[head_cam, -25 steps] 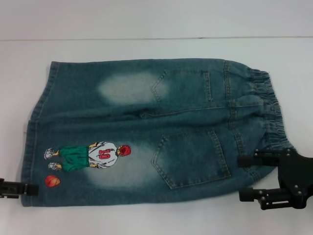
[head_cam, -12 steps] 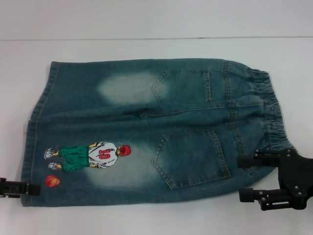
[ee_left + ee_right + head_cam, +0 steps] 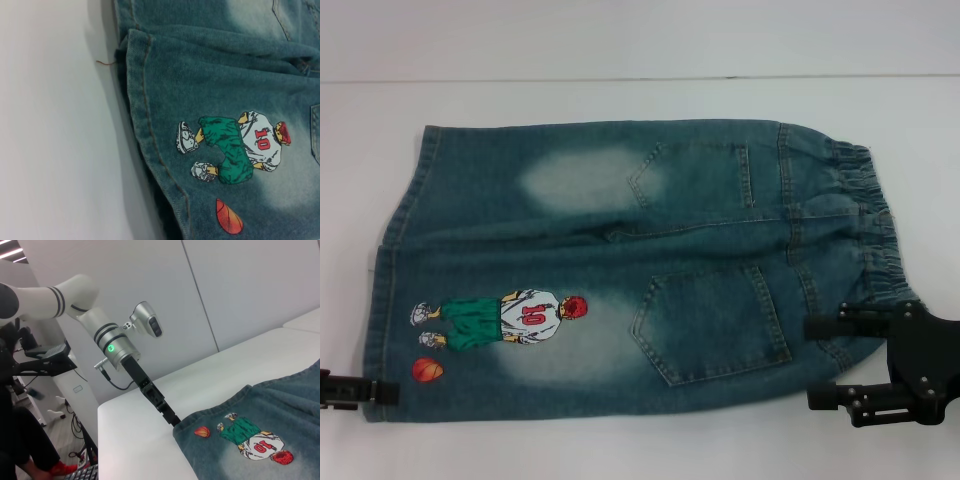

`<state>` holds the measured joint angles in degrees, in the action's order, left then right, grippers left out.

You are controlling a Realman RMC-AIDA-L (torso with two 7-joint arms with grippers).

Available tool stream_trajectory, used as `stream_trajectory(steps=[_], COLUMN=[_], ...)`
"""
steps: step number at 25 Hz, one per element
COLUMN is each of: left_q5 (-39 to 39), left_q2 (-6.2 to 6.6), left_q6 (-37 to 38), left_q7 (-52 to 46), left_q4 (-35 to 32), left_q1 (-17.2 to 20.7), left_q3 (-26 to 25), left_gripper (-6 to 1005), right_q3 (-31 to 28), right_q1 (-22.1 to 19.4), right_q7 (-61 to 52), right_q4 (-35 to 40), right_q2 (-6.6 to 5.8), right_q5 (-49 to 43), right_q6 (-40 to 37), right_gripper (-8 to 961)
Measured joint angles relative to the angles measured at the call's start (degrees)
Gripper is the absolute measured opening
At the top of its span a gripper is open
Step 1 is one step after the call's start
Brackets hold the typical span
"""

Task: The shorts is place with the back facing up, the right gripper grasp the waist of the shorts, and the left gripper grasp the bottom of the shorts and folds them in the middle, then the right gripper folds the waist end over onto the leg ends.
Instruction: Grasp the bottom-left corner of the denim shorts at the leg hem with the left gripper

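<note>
Denim shorts [image 3: 620, 265] flat, right gripper [image 3: 823, 362] spread at waist, left gripper [image 3: 386, 391] state unclear.

1. The left arm [image 3: 75, 295] is glossy white, built of rounded segments with black bands at the joints.
2. Its wrist [image 3: 117, 347] is silver, with a green-lit ring and a silver camera housing [image 3: 147, 322] on the side (dark lens face).
3. A thin black cable [image 3: 117, 385] loops from the wrist.
4. The left gripper [image 3: 172, 421] is slim and black.
5. The right gripper [image 3: 825, 362] is matte black, two blocky fingers with small pale screws (clearest in the head view).
</note>
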<state>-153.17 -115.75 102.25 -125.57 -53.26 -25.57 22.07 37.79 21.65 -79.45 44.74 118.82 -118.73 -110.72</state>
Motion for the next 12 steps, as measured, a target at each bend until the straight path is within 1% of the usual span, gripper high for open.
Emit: stream_trajectory(steps=[3, 12], left_q5=[-0.02, -0.03], left_q2=[-0.02, -0.75], left_q6=[0.06, -0.06], left_q7=[0.03, 0.23], left_q4=[0.00, 0.01], left_q1=[-0.02, -0.51], left_q3=[0.00, 0.52], left_gripper=[824, 825], right_q3=[0.00, 0.01], right_q1=[0.05, -0.07], right_q7=[0.00, 0.49], right_q4=[0.00, 0.00], right_q2=[0.00, 0.02], right_q5=[0.01, 0.13], right_q6=[0.00, -0.08], right_gripper=[804, 802])
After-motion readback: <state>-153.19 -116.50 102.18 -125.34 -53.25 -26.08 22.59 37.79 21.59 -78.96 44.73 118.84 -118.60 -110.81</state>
